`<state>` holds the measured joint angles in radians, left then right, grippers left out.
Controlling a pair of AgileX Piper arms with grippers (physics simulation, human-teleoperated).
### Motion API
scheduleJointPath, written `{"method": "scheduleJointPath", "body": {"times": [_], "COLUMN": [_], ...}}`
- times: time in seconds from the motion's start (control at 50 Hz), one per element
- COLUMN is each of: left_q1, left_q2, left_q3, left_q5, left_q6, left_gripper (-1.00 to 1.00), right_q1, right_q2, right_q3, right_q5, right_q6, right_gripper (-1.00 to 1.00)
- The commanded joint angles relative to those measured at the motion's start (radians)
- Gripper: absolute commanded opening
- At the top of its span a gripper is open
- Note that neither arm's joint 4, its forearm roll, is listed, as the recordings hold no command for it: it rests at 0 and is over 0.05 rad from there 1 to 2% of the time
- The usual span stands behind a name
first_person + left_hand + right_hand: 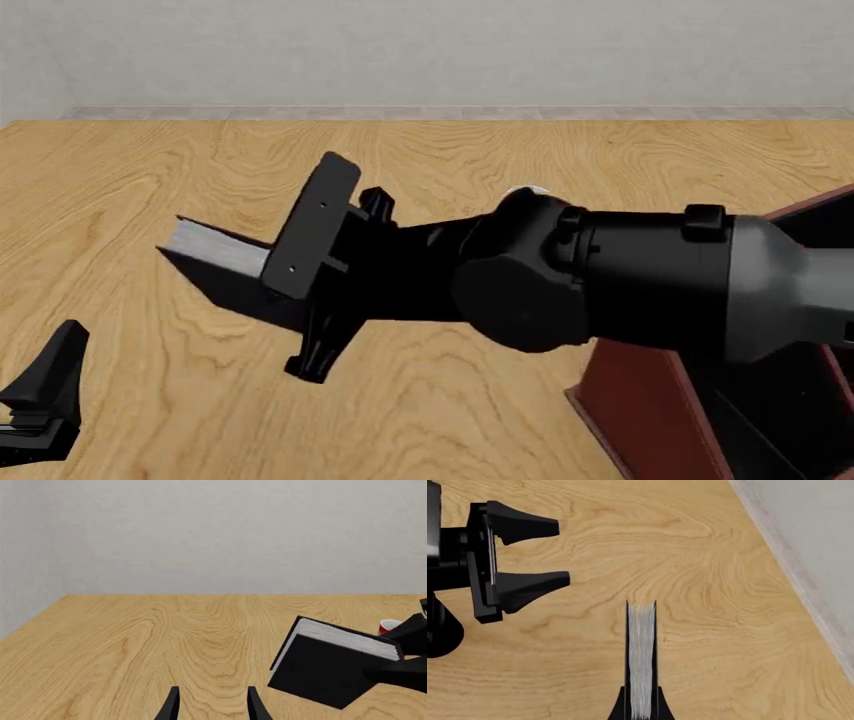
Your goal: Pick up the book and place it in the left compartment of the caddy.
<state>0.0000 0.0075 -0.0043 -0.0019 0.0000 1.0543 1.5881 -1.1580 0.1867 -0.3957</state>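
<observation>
Right end effector (640, 707), clamping book (641, 655) between fingers

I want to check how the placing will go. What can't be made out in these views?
- Caddy: front view shows only a corner; the right arm and the frame edge hide its compartments.
- Book: front view, right end behind the right gripper.
- Red mug: left wrist view, partly behind the right arm.
- Left gripper: front view, only part in sight.
</observation>
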Motion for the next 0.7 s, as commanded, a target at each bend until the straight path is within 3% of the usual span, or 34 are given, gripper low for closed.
{"method": "scheduleJointPath", "body": {"times": [0.02, 0.34, 0.7], "left_q1": [0.000, 0.000, 0.000], "left_q2": [0.000, 0.000, 0.000], "left_q3": [0.000, 0.000, 0.000], "left_q5": [0.000, 0.000, 0.000], "left_q6": [0.000, 0.000, 0.000], "left_gripper": [1.00, 1.00, 1.00], "right_q1": [-0.033, -0.050, -0.143], "right_q2": [-0.062, -0.139, -0.254], "right_q3": [-0.015, -0.033, -0.029], "right_q5": [0.016, 0.088, 0.156], "right_q6": [0.022, 0.011, -0.015], "right_gripper": [-1.00, -1.00, -1.00]}}
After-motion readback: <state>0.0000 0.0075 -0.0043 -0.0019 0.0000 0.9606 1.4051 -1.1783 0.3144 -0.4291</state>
